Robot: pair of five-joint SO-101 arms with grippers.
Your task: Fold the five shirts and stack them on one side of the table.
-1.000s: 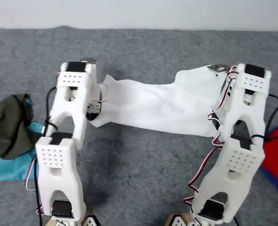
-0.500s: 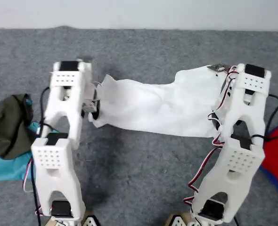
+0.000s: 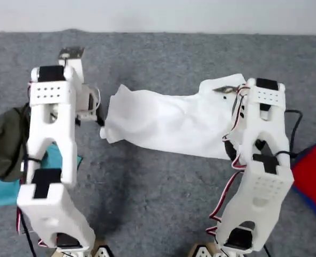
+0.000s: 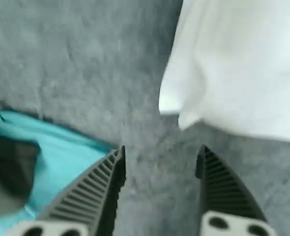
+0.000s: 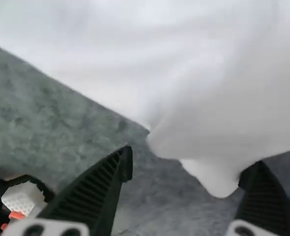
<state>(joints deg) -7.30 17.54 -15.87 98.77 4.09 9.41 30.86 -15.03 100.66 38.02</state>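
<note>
White shirt (image 3: 168, 120), olive shirt (image 3: 5, 142), teal shirt (image 3: 2, 187), red shirt, blue shirt: five; left hand (image 4: 162, 150), right hand (image 5: 192, 157) spread empty.

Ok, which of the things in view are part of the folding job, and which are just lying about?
Job: white shirt, olive shirt, teal shirt partly under it, red shirt and blue shirt at the table's edge.
Not the job: grey table cover, white wall behind.
</note>
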